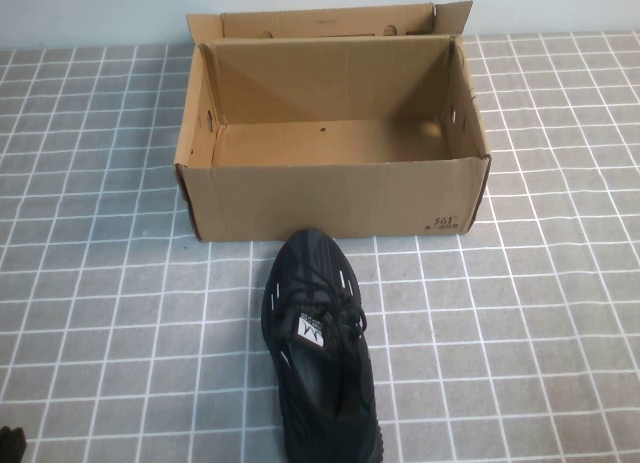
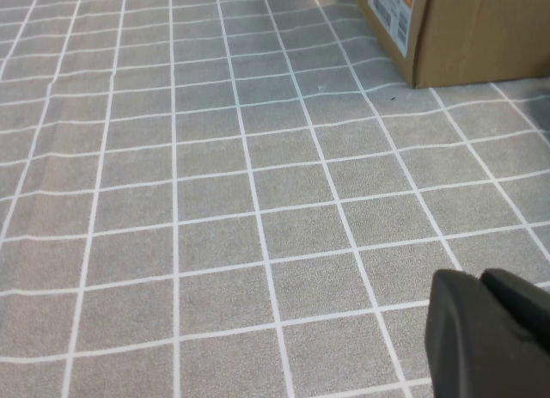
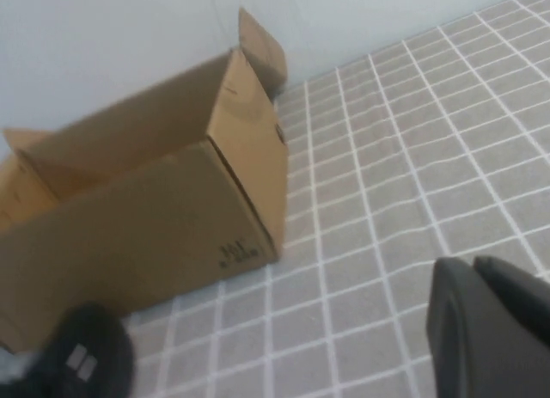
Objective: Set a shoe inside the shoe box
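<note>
The black mesh shoe (image 1: pixel 320 343) lies on the tiled table, toe pointing at the front wall of the shoe box (image 1: pixel 330 198). The brown cardboard box is open and empty, its lid flap standing up behind it. In the left wrist view my left gripper (image 2: pixel 479 278) is shut and empty above bare tiles, with a corner of the shoe box (image 2: pixel 481 28) far ahead. In the right wrist view my right gripper (image 3: pixel 473 265) is also shut and empty, well to the right of the shoe box (image 3: pixel 146 235) and the shoe's toe (image 3: pixel 86 355).
A grey cloth with a white grid (image 1: pixel 520 333) covers the table. A pale wall rises behind the box. An orange and white label (image 2: pixel 391 7) sits on the box's left side. A dark bit of the left arm (image 1: pixel 10 446) shows at the near left corner.
</note>
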Motion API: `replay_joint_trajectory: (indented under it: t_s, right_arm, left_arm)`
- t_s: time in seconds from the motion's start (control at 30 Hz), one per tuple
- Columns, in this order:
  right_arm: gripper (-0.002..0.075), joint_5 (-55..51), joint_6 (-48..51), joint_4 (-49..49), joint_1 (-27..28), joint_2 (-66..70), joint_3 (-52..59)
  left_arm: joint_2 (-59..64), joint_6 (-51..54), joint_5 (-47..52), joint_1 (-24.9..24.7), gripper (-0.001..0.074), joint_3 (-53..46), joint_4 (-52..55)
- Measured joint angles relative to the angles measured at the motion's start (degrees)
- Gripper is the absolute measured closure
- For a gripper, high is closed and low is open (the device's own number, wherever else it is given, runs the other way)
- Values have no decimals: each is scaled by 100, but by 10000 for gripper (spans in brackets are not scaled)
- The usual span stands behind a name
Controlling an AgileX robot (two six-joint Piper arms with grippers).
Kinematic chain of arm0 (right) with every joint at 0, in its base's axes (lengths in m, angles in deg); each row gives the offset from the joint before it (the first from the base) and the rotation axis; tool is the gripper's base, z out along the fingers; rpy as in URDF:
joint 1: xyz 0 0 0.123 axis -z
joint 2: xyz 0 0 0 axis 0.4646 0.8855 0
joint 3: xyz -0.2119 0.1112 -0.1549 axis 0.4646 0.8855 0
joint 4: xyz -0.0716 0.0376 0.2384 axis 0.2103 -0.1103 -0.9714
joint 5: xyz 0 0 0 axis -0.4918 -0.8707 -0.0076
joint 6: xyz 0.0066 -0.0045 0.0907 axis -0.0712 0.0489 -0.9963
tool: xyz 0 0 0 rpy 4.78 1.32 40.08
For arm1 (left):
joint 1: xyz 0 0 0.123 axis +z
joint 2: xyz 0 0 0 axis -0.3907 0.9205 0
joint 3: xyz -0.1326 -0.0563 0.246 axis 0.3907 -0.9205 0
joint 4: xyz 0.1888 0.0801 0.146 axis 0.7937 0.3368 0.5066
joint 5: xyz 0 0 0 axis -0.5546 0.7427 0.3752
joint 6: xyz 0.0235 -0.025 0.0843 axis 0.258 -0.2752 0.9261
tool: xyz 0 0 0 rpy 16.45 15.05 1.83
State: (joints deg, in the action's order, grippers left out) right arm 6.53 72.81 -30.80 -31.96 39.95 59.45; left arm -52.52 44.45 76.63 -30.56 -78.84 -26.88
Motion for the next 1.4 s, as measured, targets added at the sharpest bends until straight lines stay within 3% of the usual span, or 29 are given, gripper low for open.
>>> replay_joint_trajectory:
  t_s: [0.2, 0.43, 0.57, 0.8, 1.07, 1.2, 1.4]
  right_arm:
    - [742, 407, 220, -2089, 0, 0, 0]
    - [742, -374, 348, -2815, 0, 0, -234]
    - [742, -1316, 370, -2455, 9, 624, -1143]
    - [742, -3609, 542, -1010, 9, 3073, -2998]
    - [743, -4358, 1302, -272, -48, 5326, -4439]
    - [742, -4274, 1425, -155, -683, 6078, -4993]
    - [742, -4078, 1456, 398, -2469, 7020, -5877]
  left_arm:
    - [0, 0, 0, 0, 736, 0, 0]
    - [0, 0, 0, 0, 736, 0, 0]
    - [0, 0, 0, 0, 736, 0, 0]
    - [0, 0, 0, 0, 736, 0, 0]
    - [0, 0, 0, 0, 736, 0, 0]
    - [0, 0, 0, 0, 736, 0, 0]
    - [0, 0, 0, 0, 736, 0, 0]
